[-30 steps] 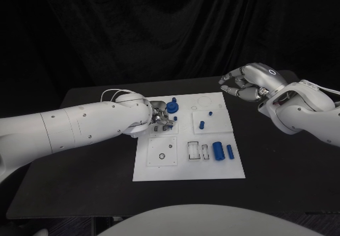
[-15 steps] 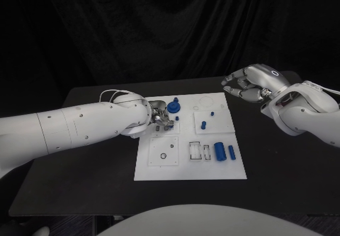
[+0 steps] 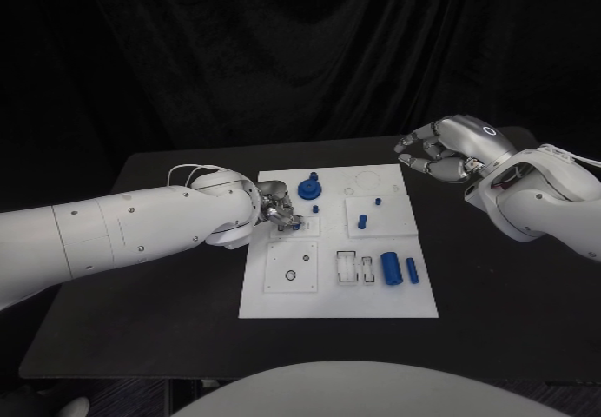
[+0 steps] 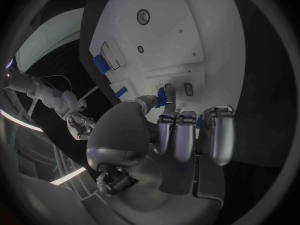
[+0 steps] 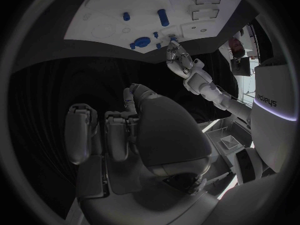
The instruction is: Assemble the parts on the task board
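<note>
Between the left hand's (image 3: 283, 212) fingertips sits a small blue part (image 4: 161, 96).

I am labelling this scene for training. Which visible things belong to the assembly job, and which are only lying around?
For the job:
- task board
- blue parts lying or standing on it
- small blue part at the left robot hand

Not for the job:
- black table
- right robot hand, curled, raised off the board, holding nothing

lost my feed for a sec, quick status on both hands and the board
Left hand pinches a small blue part over the task board. Right hand curled, holding nothing, off the board's far right corner. Nothing in the way.
</note>
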Robot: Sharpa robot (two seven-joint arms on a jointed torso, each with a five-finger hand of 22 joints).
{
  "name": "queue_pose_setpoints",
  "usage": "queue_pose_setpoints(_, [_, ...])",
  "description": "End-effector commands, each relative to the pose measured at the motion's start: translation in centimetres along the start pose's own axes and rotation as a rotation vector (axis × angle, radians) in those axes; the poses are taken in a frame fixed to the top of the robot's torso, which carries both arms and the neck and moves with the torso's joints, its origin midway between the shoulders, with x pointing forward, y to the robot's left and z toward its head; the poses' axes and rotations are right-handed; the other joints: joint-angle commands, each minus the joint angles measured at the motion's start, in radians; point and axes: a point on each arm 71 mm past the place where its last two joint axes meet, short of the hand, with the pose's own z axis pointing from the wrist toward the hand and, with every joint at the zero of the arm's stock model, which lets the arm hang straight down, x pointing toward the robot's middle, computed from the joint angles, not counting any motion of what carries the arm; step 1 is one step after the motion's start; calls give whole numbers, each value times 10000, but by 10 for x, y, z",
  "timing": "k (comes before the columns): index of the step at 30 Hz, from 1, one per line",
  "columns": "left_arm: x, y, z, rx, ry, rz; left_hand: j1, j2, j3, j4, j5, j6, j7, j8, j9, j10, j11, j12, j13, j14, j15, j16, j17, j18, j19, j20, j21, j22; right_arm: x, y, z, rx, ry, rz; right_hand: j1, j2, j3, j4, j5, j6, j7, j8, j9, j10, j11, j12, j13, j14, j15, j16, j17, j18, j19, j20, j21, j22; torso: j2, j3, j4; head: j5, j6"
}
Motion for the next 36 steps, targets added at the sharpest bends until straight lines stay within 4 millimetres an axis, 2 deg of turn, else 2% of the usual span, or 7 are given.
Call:
queue_pose_setpoints(1, [1,1,-1,-48,-266,-205,-99,32,172,-125,-131,88,1,-32,29,1043,52,37,2628,1040,-33,26,2633,-56,-87,5,-66,1035,2,-1,0,220,155,10,70,32,58,-14,63,-28,49,-49,-10,1042,56,23,2618,977,78,-54,2461,89,285,50,-64,2097,0,7,13,2,-1])
queue_pose_setpoints(8, [5,8,-2,-154,-499,-448,-200,15,206,-117,-300,82,12,-86,51,1043,62,37,2628,1040,-28,26,2633,-45,-118,9,-98,1005,2,-2,-1,274,205,9,73,33,66,-21,72,-29,48,-52,-11,1042,55,23,2618,972,78,-68,2447,94,277,50,-82,2092,-9,4,-12,18,-1])
queue_pose_setpoints(9, [5,9,-2,-147,-543,-484,-236,15,210,-109,-372,86,14,-102,59,1043,65,37,2628,1040,-27,26,2633,-46,-117,12,-100,1009,2,-2,-1,283,211,9,73,33,66,-21,72,-29,48,-52,-11,1042,55,23,2618,972,78,-68,2447,94,277,50,-82,2092,-7,4,-18,21,-1])
queue_pose_setpoints(10, [6,9,-2,-138,-581,-516,-297,25,212,-89,-589,97,15,-129,74,1043,66,37,2628,1040,-21,26,2633,-44,-123,16,-110,1005,2,-2,-1,292,218,9,73,33,66,-21,72,-29,48,-52,-11,1042,55,23,2618,972,78,-68,2447,94,277,50,-82,2092,-10,4,-14,17,-1])
queue_pose_setpoints(12, [7,10,-2,-123,-623,-556,-333,40,224,-80,-677,102,19,-152,85,1043,70,37,2628,1040,-19,26,2633,-40,-132,17,-121,997,2,-2,-1,305,229,9,73,33,66,-21,72,-29,48,-52,-11,1042,55,23,2618,972,78,-68,2447,94,277,50,-82,2092,-8,2,-20,24,-1])
queue_pose_setpoints(21, [10,10,-1,14,-768,-712,-624,99,122,64,-1457,164,46,-323,151,1043,98,37,2628,1040,6,26,2633,-23,-188,44,-194,960,3,-3,-1,372,316,13,78,32,76,-30,81,-30,46,-56,-12,1042,53,23,2618,971,78,-71,2445,94,275,51,-84,2091,-8,4,-35,41,-1])
queue_pose_setpoints(36, [18,11,2,37,-559,-1138,-653,112,95,85,-1537,165,46,-351,158,1043,103,37,2628,1040,11,26,2633,-4,-243,46,-243,903,5,-4,-1,516,531,19,83,33,89,-42,90,-24,41,-58,-11,1042,49,23,2618,963,76,-94,2423,105,253,50,-131,2076,1,-7,-28,33,-1])
